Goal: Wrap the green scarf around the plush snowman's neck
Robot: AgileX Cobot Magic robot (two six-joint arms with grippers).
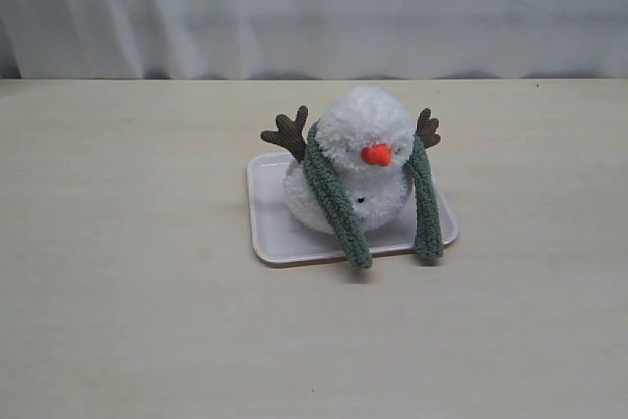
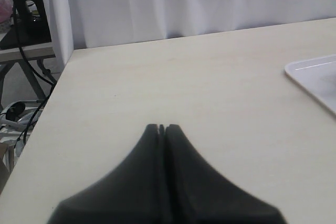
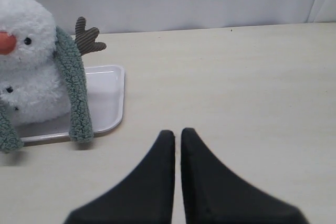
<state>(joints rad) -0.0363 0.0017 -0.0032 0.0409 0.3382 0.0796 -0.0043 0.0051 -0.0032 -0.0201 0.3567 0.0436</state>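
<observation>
The plush snowman (image 1: 355, 169) sits upright on a flat white tray (image 1: 273, 228) in the middle of the table, orange nose to the front. The green scarf (image 1: 334, 205) lies over the back of its neck, and both ends hang down its front over the tray's near rim. In the right wrist view the snowman (image 3: 26, 61) and both scarf ends (image 3: 76, 95) show off to one side. My right gripper (image 3: 177, 132) is shut, empty, apart from the toy. My left gripper (image 2: 161, 127) is shut, empty, over bare table well away from the tray. Neither arm shows in the exterior view.
A white curtain (image 1: 314, 7) hangs behind the table's far edge. In the left wrist view the table's side edge (image 2: 44, 114) shows, with cables and a stand (image 2: 21, 51) beyond it.
</observation>
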